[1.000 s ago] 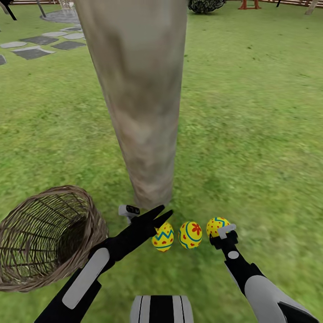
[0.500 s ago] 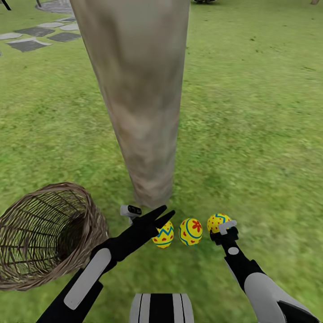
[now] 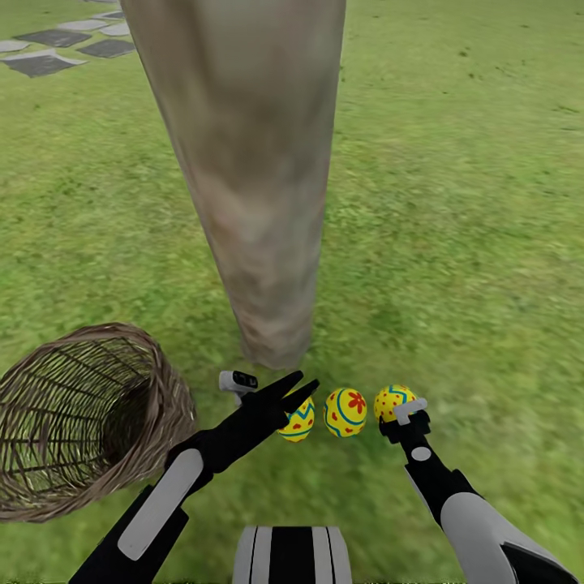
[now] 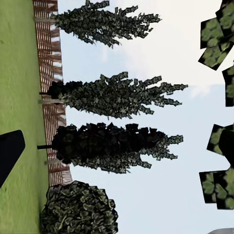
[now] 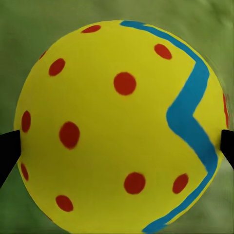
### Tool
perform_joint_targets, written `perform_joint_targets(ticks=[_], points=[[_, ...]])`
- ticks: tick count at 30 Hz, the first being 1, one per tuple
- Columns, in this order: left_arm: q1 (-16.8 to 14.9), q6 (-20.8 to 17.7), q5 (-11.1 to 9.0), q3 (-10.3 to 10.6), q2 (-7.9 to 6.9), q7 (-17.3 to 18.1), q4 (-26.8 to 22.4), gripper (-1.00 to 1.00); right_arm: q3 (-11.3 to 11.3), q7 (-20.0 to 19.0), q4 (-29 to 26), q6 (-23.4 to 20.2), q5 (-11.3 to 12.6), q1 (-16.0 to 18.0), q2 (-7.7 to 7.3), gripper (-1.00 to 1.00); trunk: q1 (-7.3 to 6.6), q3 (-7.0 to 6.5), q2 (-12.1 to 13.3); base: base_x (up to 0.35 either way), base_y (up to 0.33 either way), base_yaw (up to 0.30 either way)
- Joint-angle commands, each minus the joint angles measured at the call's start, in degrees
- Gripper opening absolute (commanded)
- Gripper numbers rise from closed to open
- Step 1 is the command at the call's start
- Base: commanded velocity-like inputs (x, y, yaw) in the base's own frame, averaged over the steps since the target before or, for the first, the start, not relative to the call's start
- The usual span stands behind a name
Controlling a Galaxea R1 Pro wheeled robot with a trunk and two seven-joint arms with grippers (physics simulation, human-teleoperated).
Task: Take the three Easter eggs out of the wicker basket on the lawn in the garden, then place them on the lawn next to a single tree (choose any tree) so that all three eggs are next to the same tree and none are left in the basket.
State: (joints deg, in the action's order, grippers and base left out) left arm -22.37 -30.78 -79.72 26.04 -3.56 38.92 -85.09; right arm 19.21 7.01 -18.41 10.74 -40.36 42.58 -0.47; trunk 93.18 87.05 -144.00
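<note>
I am looking down at the tree rising from the lawn, with three Easter eggs lying in a row on the grass just in front of its base. My left gripper is hovering over the left egg, its jaws slightly parted and holding nothing. The flower-marked middle egg is sitting free. My right gripper is sitting at the right egg, a dark fingertip showing at each flank; whether they are pressing it I cannot tell. The wicker basket is lying tipped on the grass to the left, empty. The left wrist camera is showing the fence and dark trees.
</note>
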Motion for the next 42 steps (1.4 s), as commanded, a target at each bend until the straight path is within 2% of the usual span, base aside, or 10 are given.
perform_joint_targets(ticks=[1, 10, 19, 20, 25, 30, 42], points=[[0.0, -0.4, -0.6, 0.1, -0.04, -0.1, 0.0, 1.0, 0.5, -0.1, 0.0, 0.3, -0.5, 0.1, 0.03, -1.0, 0.01, 0.26, 0.0, 0.0, 0.0, 0.0], [0.0, -0.4, -0.6, 0.1, -0.04, -0.1, 0.0, 1.0, 0.5, -0.1, -0.1, 0.3, -0.4, 0.1, -0.04, -1.0, 0.17, 1.59, -0.1, 0.0, 0.0, 0.0], [0.0, -0.4, -0.6, 0.1, -0.04, -0.1, 0.0, 1.0, 0.5, -0.1, -0.1, 0.3, -0.4, 0.1, -0.05, -1.0, 0.17, 1.59, -0.1, 0.0, 0.0, 0.0], [0.0, -0.4, -0.6, 0.1, -0.04, -0.1, 0.0, 1.0, 0.5, -0.1, -0.1, 0.3, -0.4, 0.1, -0.05, 1.0, 0.17, 1.59, -0.1, 0.0, 0.0, 0.0], [0.0, -0.4, -0.6, 0.1, 0.02, -0.1, 0.0, 1.0, 0.5, -0.3, -0.1, 0.3, -0.4, 0.1, -0.05, 1.0, 0.17, 1.59, -0.1, 0.0, 0.0, 0.0], [0.0, -0.5, -0.6, 0.2, 1.11, -0.1, 0.0, 1.0, 0.5, -0.4, -0.1, 0.3, -0.4, 0.1, -0.05, 1.0, 0.04, 0.48, 0.0, 0.0, 0.0, 0.0], [0.0, -0.5, -0.6, 0.2, 1.19, 0.1, 0.1, 1.0, 0.6, -0.3, -0.3, 0.3, -0.3, 0.1, -0.29, 1.0, -0.27, -2.18, 0.1, 0.0, 0.0, 0.0]])
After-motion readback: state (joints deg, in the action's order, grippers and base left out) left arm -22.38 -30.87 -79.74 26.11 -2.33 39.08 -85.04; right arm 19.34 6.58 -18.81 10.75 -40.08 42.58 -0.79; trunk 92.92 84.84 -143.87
